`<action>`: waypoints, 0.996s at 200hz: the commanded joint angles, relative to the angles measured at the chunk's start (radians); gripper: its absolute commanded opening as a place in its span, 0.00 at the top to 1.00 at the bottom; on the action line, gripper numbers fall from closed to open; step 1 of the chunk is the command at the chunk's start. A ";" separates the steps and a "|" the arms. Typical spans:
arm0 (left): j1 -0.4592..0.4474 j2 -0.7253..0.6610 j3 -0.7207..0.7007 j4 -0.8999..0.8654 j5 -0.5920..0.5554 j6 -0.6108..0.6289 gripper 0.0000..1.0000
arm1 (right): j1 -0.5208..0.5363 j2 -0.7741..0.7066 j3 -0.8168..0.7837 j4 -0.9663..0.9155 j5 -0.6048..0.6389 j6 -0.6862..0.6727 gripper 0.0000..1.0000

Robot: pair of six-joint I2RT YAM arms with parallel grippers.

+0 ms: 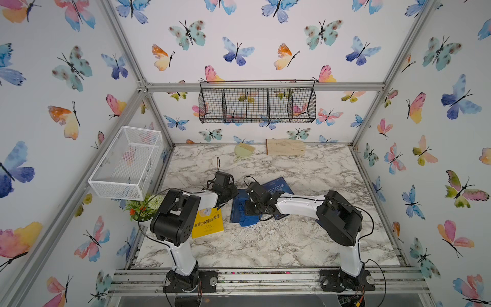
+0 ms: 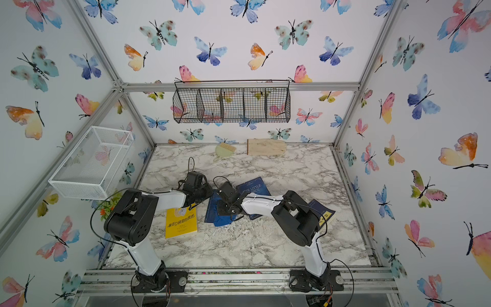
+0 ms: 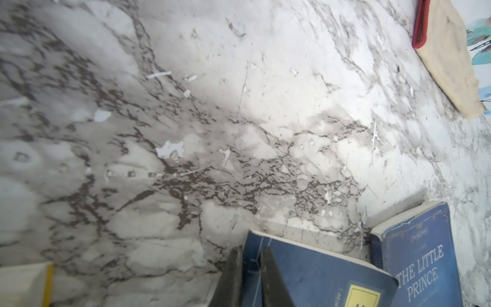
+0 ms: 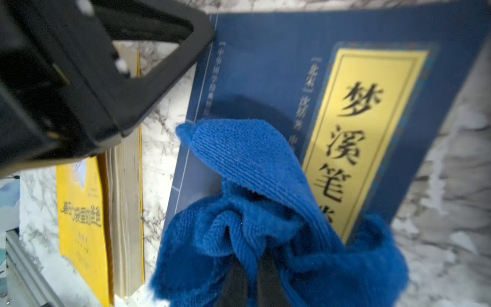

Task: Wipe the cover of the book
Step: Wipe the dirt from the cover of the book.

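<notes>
A dark blue book with a yellow title label lies flat mid-table. A bunched blue cloth rests on the near part of its cover. My right gripper is shut on the cloth, a fold pinched between its fingers. My left gripper is slightly open, and its tips sit on the book's far corner by the spine. In both top views the two wrists meet over this book and hide most of it.
A yellow book lies just left of it and "The Little Prince" just right. Another blue book lies under the right arm. A green brush and beige board sit at the back wall. A white basket and plant stand left.
</notes>
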 commanded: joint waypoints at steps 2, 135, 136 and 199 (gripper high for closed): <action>0.004 0.022 -0.029 -0.090 0.014 -0.001 0.84 | 0.019 0.070 0.009 -0.066 -0.083 0.011 0.99; 0.004 0.037 -0.031 -0.069 0.033 0.004 0.85 | -0.141 0.056 -0.054 -0.135 0.060 -0.036 0.99; 0.004 0.038 -0.031 -0.069 0.033 0.004 0.85 | -0.141 0.057 -0.054 -0.135 0.060 -0.036 0.99; 0.004 0.044 -0.031 -0.062 0.038 0.004 0.85 | -0.146 0.213 0.215 -0.226 0.081 -0.092 0.99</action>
